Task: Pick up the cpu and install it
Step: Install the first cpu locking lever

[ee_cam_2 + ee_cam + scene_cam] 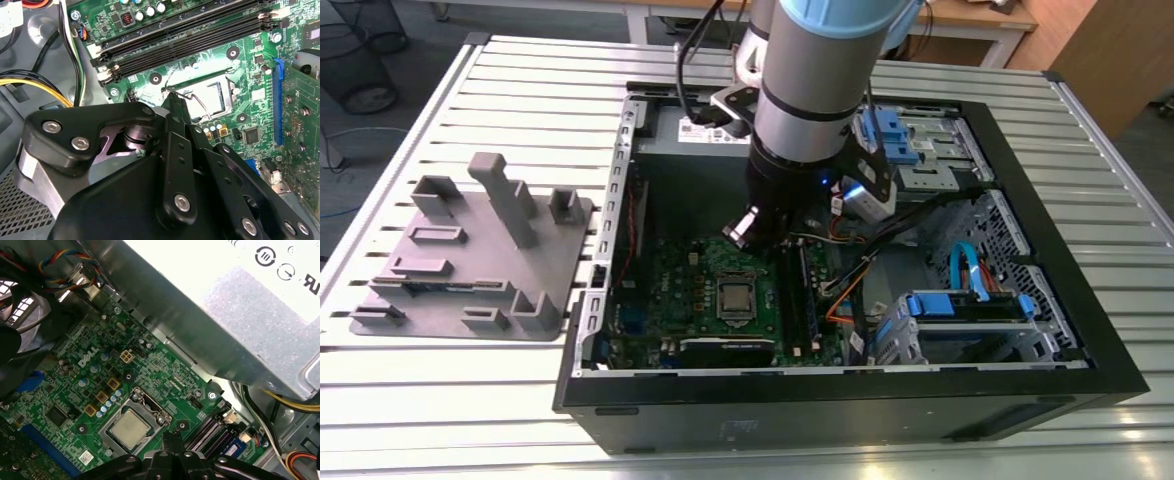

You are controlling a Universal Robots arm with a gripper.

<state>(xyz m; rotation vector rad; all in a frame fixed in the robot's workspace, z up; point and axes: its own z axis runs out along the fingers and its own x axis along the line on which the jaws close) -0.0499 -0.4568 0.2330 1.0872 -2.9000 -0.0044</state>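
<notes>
Cpu [130,428] flat in socket, gripper [172,440] above

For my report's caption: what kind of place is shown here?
Probably a robot workbench for assembling computers: an open computer case lies on a slatted metal table, beside a grey parts tray, with the cpu in its socket.

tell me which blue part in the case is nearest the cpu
The long blue slot on the green motherboard, running beside the cpu in its socket. The blue drive brackets sit off the board, toward the exterior view's right.
</notes>
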